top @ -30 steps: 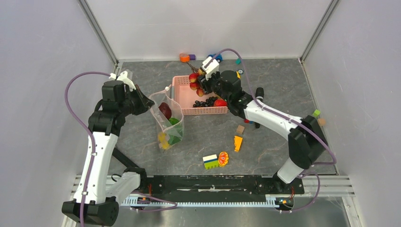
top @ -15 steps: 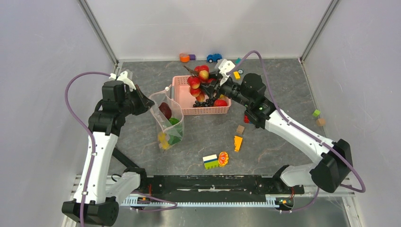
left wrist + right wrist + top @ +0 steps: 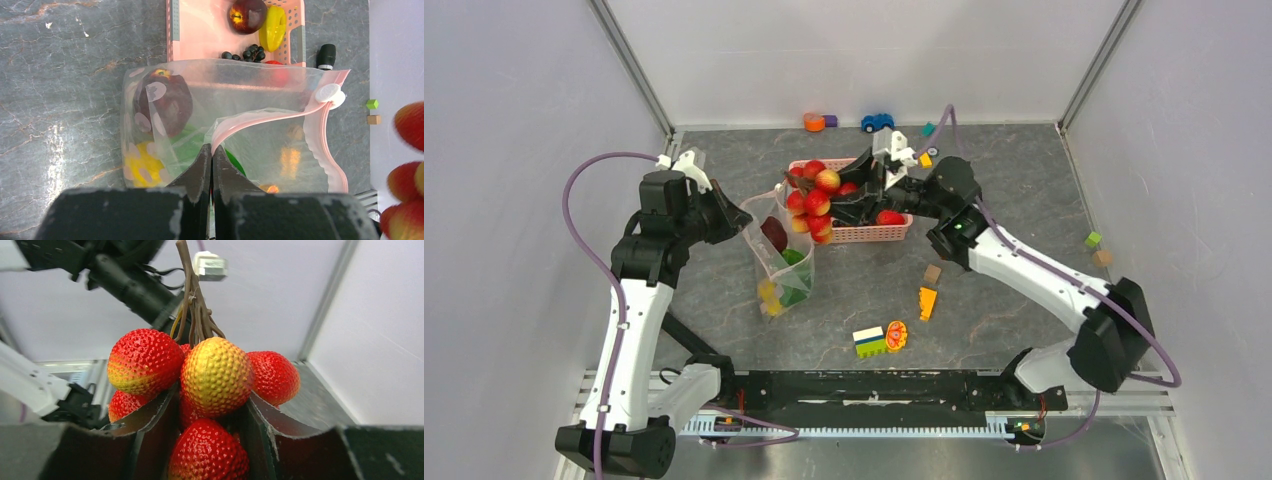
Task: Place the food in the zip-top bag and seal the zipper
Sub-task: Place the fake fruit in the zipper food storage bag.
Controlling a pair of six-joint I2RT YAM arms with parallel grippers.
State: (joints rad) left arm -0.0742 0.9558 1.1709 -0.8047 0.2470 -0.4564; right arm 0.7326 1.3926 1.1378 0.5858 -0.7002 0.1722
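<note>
The clear zip-top bag (image 3: 781,268) hangs upright left of the basket, and my left gripper (image 3: 740,217) is shut on its pink zipper (image 3: 280,114) strip. In the left wrist view the fingertips (image 3: 202,160) pinch that strip. A dark red apple (image 3: 165,100), a yellow citrus (image 3: 142,165) and something green lie inside the bag. My right gripper (image 3: 210,410) is shut on a bunch of red-and-yellow lychees (image 3: 215,375). It holds the bunch (image 3: 810,198) in the air just right of the bag's mouth.
The pink lattice basket (image 3: 874,235) behind the bag holds dark berries (image 3: 246,52), an apple (image 3: 247,14) and a yellow piece. An orange wedge (image 3: 927,302), a green-and-yellow block (image 3: 869,341), a brown cube (image 3: 932,273) and a blue toy car (image 3: 876,122) lie about the table.
My right arm has swung left with the lychee bunch, from above the basket to beside the bag's mouth. The left arm and bag have stayed put.
</note>
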